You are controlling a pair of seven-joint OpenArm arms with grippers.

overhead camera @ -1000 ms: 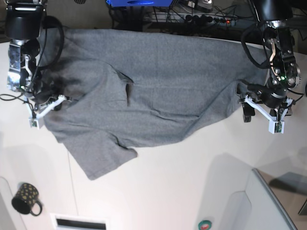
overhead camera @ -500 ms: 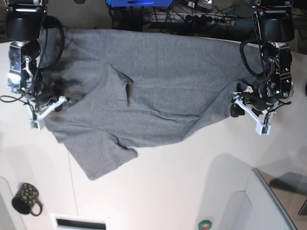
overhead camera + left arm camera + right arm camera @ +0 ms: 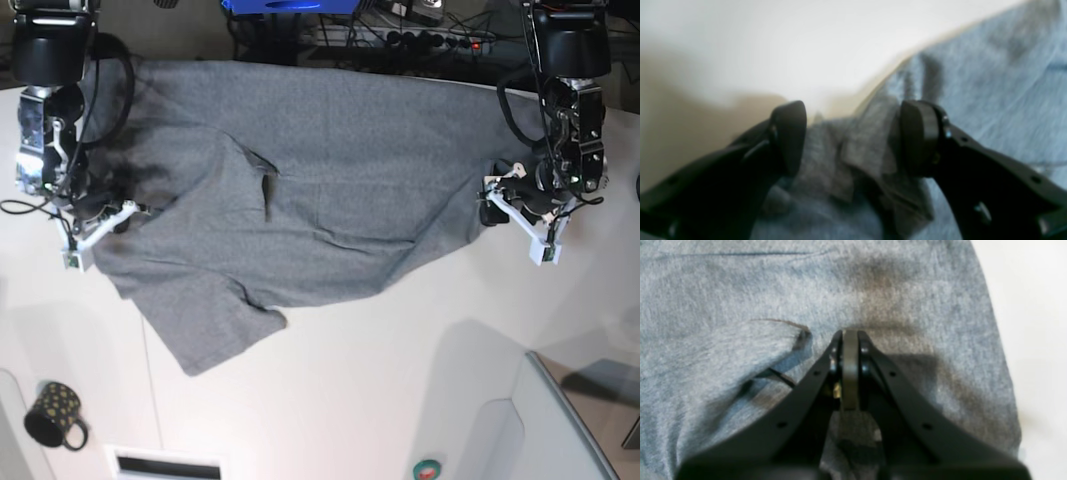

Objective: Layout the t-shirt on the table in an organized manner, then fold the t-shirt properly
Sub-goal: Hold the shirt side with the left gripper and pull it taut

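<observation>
Now, about to grip the limp t-shirt's edge with my left gripper.
My left fingers (image 3: 853,136) gape around a bunched hem; my right fingers (image 3: 850,340) pinch cloth closed.

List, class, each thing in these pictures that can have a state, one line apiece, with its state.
Heather-grey cotton t-shirt: spread out, wrinkled, not folded, one sleeve lying toward the front edge.
Left gripper: open, a bunched fold of shirt edge between its pads.
Right gripper: shut on the t-shirt.
Black dotted mug: lying on the white table, apart from the shirt.

Right end effector (image 3: 850,340) closed over the t-shirt (image 3: 740,290).
</observation>
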